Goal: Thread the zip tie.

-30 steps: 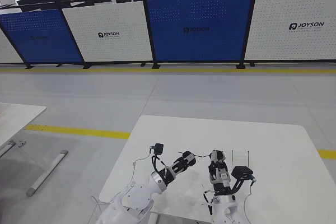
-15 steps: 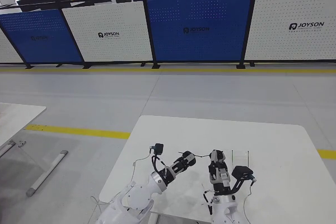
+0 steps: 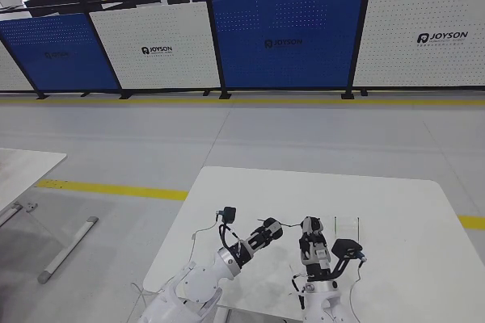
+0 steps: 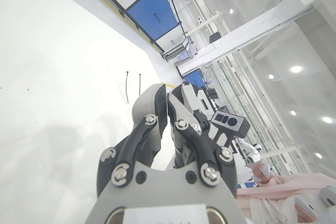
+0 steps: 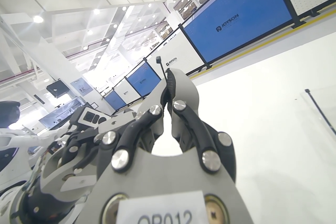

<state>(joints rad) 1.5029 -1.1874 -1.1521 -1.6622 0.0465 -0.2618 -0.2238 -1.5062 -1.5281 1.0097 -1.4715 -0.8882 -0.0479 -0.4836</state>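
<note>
Left arm comes in low from the worktop's [image 3: 388, 202] near edge, angled toward the right. The left claw [image 3: 273, 228] is closed. Its wrist view shows the pads [image 4: 162, 107] pressed together with a small dark bit pinched at the tips, too small to identify there.

In the top view a thin dark strand, the zip tie [image 3: 289, 224], runs level above the worktop from the left claw to the right claw [image 3: 309, 224], so each claw grips one end.

Right arm stands more upright, pointing away from the robot, just beside the left claw. The right wrist view adds what the top view can't resolve. The claw is clamped on the strap, and the tie's square head [image 5: 158, 59] sticks out past the fingertips, clear of the pads.

Further right, two spare ties [image 3: 335, 225] [image 3: 357, 225] lie flat and parallel on the worktop, apart from both claws. The left wrist view shows both beyond its claw, and the right wrist view shows one.
</note>
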